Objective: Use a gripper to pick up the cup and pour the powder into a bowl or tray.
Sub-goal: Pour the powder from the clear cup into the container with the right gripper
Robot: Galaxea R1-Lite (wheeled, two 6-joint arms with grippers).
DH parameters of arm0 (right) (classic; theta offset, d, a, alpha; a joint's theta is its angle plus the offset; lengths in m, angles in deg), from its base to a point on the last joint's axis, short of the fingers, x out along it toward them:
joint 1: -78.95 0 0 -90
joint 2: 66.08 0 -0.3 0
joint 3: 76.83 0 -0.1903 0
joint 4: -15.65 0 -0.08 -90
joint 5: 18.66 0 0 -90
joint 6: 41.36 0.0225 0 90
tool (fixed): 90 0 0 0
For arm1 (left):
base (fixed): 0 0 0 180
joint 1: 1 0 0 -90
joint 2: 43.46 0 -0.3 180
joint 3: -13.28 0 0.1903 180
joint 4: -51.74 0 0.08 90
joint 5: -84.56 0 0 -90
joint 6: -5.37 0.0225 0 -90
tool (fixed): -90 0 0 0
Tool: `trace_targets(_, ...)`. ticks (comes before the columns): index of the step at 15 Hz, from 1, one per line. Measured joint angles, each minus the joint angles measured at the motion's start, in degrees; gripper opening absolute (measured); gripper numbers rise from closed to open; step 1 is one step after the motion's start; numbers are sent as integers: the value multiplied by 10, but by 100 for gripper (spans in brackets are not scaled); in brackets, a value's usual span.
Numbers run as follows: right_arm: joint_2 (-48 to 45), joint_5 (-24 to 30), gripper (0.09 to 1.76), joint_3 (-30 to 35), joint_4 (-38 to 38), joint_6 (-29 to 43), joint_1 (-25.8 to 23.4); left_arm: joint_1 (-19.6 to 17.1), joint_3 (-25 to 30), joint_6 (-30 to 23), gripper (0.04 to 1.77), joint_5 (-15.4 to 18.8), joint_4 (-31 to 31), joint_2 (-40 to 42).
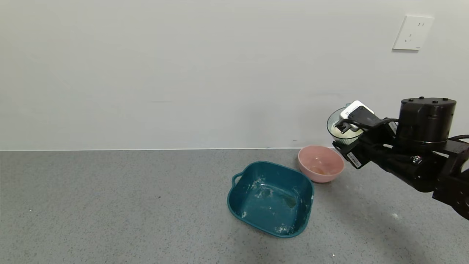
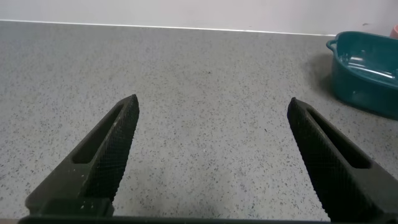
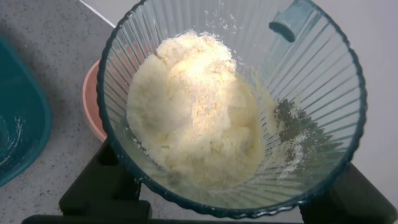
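Observation:
My right gripper point(image 1: 343, 132) is shut on the ribbed translucent cup point(image 1: 336, 129) and holds it in the air, above and just right of the pink bowl. In the right wrist view the cup point(image 3: 311, 81) fills the frame, tilted, with a heap of cream powder point(image 3: 193, 106) inside. The dark teal tub point(image 1: 271, 197) sits on the counter to the left of the cup, dusted with powder traces; its edge also shows in the right wrist view point(image 3: 18, 118). My left gripper point(image 2: 211, 106) is open over bare counter, out of the head view, with the tub point(image 2: 365, 71) off to one side.
A small round pink bowl point(image 1: 320, 163) stands just behind and right of the tub, below the held cup. The grey speckled counter meets a white wall at the back. A wall socket point(image 1: 413, 32) is at the upper right.

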Motion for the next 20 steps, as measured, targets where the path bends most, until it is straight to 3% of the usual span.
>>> trace_targets(8,44,-92,135,-34,-14,-170,78,0,0,0,172,0,0,0)
trace_targets(20,70,-97,135,-63,-15,-413,102,0,0,0,172,0,0,0)
